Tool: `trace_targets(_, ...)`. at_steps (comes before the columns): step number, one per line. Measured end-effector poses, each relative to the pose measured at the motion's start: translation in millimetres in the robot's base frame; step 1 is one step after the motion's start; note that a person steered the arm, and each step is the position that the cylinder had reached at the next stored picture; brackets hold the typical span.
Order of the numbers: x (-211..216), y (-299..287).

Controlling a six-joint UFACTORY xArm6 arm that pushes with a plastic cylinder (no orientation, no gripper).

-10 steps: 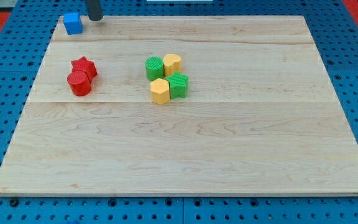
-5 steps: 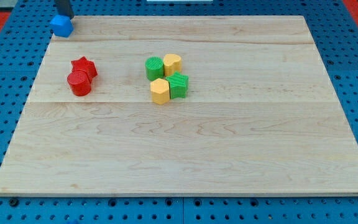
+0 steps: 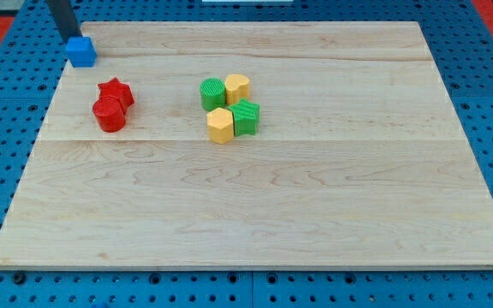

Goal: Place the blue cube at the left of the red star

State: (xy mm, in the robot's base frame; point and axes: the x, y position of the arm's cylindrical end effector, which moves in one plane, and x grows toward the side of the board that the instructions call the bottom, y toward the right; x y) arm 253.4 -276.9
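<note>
The blue cube [image 3: 80, 51] sits at the board's top left corner, close to the left edge. My tip [image 3: 69, 38] stands right behind it, touching its upper left side. The red star [image 3: 115, 90] lies below and to the right of the cube, with a gap between them. A red cylinder [image 3: 109, 114] touches the star's lower left side.
A cluster sits near the board's middle top: a green cylinder [image 3: 212, 92], a yellow block [image 3: 237, 87], a yellow hexagon block [image 3: 220, 125] and a green star-like block [image 3: 246, 116]. The wooden board [image 3: 315, 214] lies on a blue pegboard.
My tip moved from the cube's right, along the top edge, to its upper left. The blue cube slid left, then down toward the red star's side.
</note>
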Motion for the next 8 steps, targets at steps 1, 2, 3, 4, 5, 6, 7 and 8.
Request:
trace_targets(1, 29, 6)
trace_targets(2, 17, 8)
trace_targets(3, 9, 37)
trace_targets(4, 21, 40)
trace_targets(5, 31, 38)
trace_targets(6, 71, 38)
trace_targets(7, 85, 38)
trace_targets(8, 34, 44)
